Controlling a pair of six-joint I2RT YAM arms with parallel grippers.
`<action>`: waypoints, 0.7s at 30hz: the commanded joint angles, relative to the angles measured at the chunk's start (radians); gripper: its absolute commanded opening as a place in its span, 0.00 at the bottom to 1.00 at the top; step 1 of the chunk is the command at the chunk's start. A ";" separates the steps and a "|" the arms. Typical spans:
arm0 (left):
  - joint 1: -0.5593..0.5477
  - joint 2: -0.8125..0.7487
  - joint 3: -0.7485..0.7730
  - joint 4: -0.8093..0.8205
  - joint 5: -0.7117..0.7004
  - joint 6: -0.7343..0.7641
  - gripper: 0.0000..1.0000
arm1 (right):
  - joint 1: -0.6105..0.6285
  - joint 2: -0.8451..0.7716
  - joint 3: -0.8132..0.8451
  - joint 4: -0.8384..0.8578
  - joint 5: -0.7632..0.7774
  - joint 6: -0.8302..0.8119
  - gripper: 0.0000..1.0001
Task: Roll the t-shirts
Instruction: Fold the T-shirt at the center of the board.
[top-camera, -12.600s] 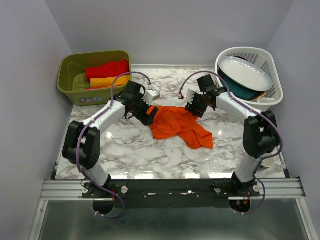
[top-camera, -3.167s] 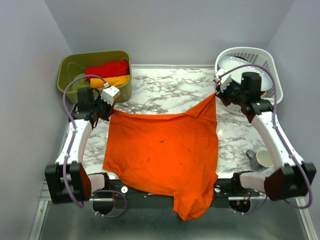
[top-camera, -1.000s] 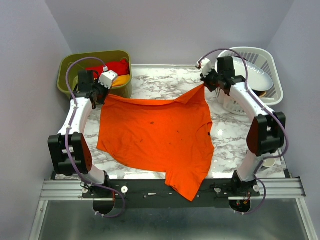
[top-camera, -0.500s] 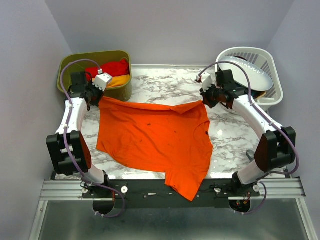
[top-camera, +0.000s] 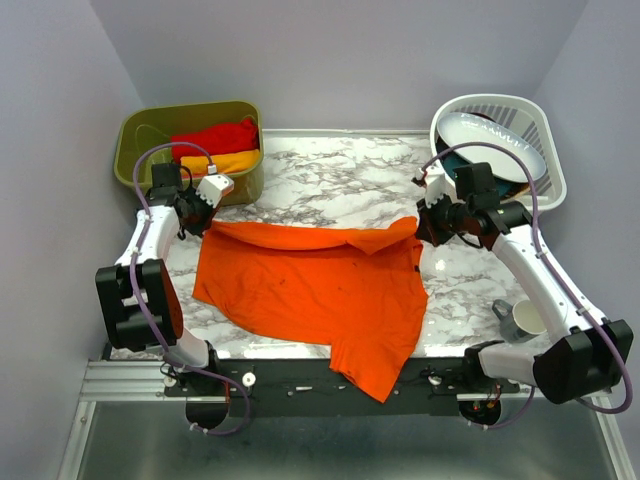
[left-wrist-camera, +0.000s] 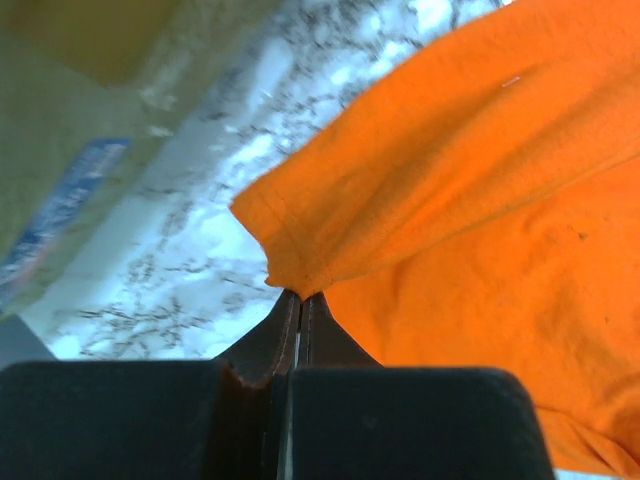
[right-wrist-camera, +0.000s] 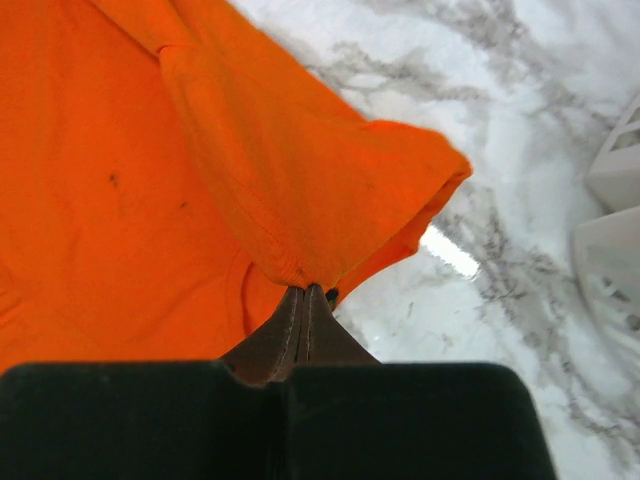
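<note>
Left gripper (top-camera: 207, 220) is clamped on the far left corner of the orange t-shirt (top-camera: 310, 290); the left wrist view shows its jaws pressed together with the hem pinched between the fingertips (left-wrist-camera: 285, 315). The right gripper (top-camera: 421, 222) is closed the same way on the far right corner, where the cloth bunches into a thick fold just above its tips. The shirt lies spread over the marble table (top-camera: 340, 180), its far edge running between the two grippers with a small flap folded over right of the middle, and its near part hanging over the table's front edge onto the mounting rail (top-camera: 560, 375). A red t-shirt (top-camera: 215, 138) and a yellow-orange t-shirt (top-camera: 215, 163) lie in the olive bin (top-camera: 135, 175) at the far left corner. The white basket (top-camera: 545, 190) at the far right holds a white plate (top-camera: 495, 145) and a teal bowl (top-camera: 490, 185). A mug (top-camera: 525, 318) stands near the right arm
</note>
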 joint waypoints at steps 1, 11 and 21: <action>0.007 -0.031 -0.034 -0.057 -0.019 0.082 0.00 | -0.001 -0.056 -0.066 -0.086 -0.061 0.069 0.00; 0.065 -0.039 -0.051 -0.152 -0.053 0.186 0.00 | -0.001 -0.117 -0.125 -0.117 -0.135 0.089 0.00; 0.079 -0.047 -0.112 -0.162 -0.069 0.193 0.00 | -0.001 -0.132 -0.195 -0.110 -0.191 0.093 0.01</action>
